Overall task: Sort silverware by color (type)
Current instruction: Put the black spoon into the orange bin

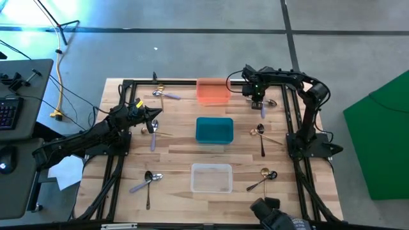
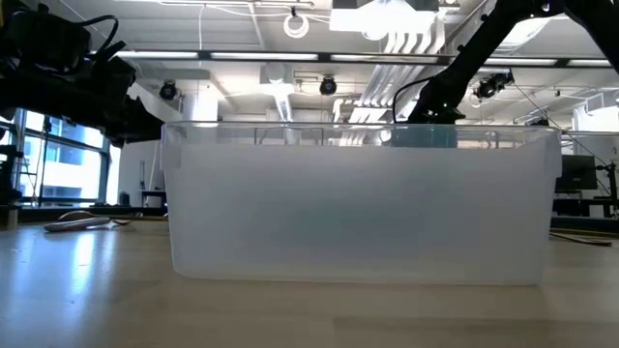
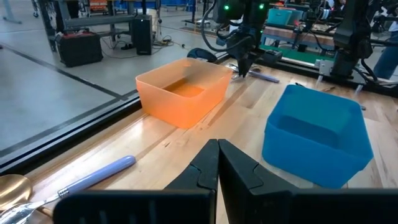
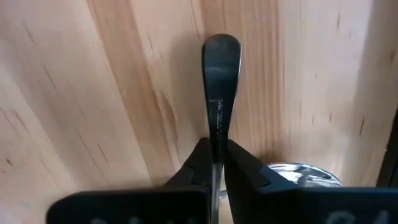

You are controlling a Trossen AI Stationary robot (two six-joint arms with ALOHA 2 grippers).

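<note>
1. Tabletop (image 1: 179, 150): pale wood planks w/ visible grain, black metal frame round the edges.
2. Right gripper (image 4: 216, 163) at far right of tabletop, just beside orange bin (image 1: 213, 91). Fingers clenched on a dark spoon handle (image 4: 219, 93): flat, thin, polished metal w/ rounded end, lying on the wood. A shiny silver bowl (image 4: 298, 173) sits right next to the fingers.
3. Left gripper (image 3: 217, 167) at left side of tabletop, fingers pressed together, nothing between them. Near it a lavender-handled piece (image 3: 96, 177) w/ matte round handle, and a gold spoon bowl (image 3: 12, 188).
4. Bins in a row down the centre: orange bin translucent plastic, rectangular; teal bin (image 1: 214, 130) opaque, smooth; clear bin (image 1: 212, 177) frosted, nearest the front edge.
5. Silverware scattered both sides of the bins: pair at far left (image 1: 165, 94), pair near front left (image 1: 147, 181), gold + dark pair mid right (image 1: 261, 133), pair at front right (image 1: 264, 177).
6. Low view: clear bin wall fills most of it, hides the middle of the tabletop; only a utensil (image 2: 82, 222) at left and part of a dark one at right show.
7. Desk w/ keyboard (image 1: 7, 115) well left of the tabletop.
</note>
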